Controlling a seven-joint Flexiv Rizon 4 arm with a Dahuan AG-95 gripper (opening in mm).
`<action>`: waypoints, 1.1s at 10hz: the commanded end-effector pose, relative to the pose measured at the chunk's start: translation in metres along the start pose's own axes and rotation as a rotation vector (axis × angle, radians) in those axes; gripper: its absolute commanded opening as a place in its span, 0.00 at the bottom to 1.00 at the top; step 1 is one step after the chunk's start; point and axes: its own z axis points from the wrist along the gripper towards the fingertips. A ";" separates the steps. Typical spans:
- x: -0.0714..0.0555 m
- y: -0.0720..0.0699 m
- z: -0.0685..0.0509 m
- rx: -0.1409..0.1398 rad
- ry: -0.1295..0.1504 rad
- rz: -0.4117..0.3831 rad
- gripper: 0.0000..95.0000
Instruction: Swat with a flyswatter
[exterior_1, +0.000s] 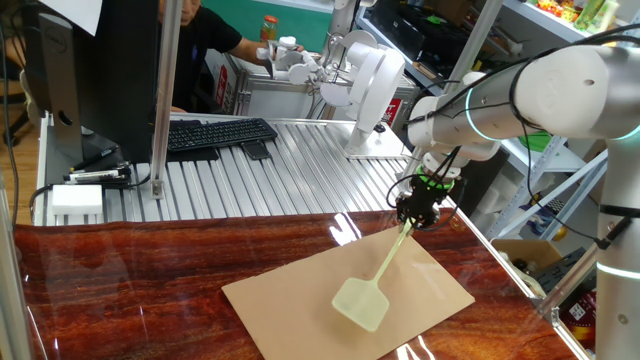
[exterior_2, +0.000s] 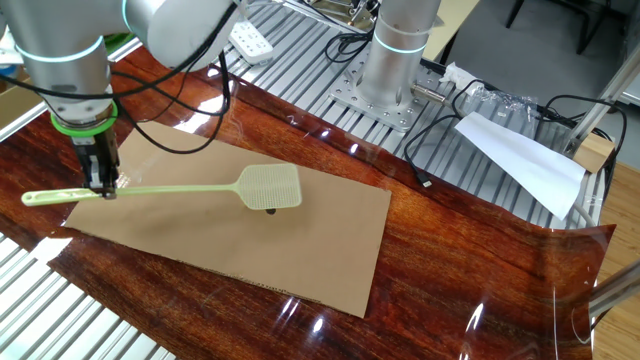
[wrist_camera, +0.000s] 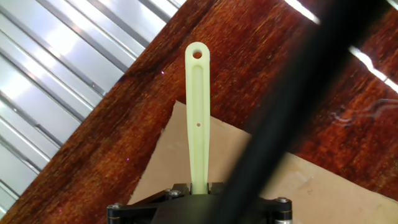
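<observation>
Tabletop: a shiny dark red-brown wooden tabletop (exterior_1: 150, 280) with bright spots of light on it.
Mat: a flat tan cardboard sheet (exterior_2: 300, 250) lies on the wood.
Metal part: a silver ribbed metal surface (exterior_1: 250, 185) sits beside the wood.
Keyboard: a black computer keyboard (exterior_1: 215, 133) rests on the ribbed metal.
Screen: a dark monitor (exterior_1: 50, 85) stands at one end.
White box: a small white box (exterior_1: 77, 200) sits near the monitor.
Paper: a white folded paper sheet (exterior_2: 520, 160) lies near black cables (exterior_2: 440, 140).
Shelves: metal shelves (exterior_1: 480, 35) stand behind.
</observation>
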 end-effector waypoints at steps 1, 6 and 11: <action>0.001 -0.002 -0.001 -0.014 0.033 0.000 0.00; 0.023 -0.006 -0.013 -0.005 0.052 0.019 0.00; 0.056 -0.012 -0.017 0.003 0.062 0.049 0.00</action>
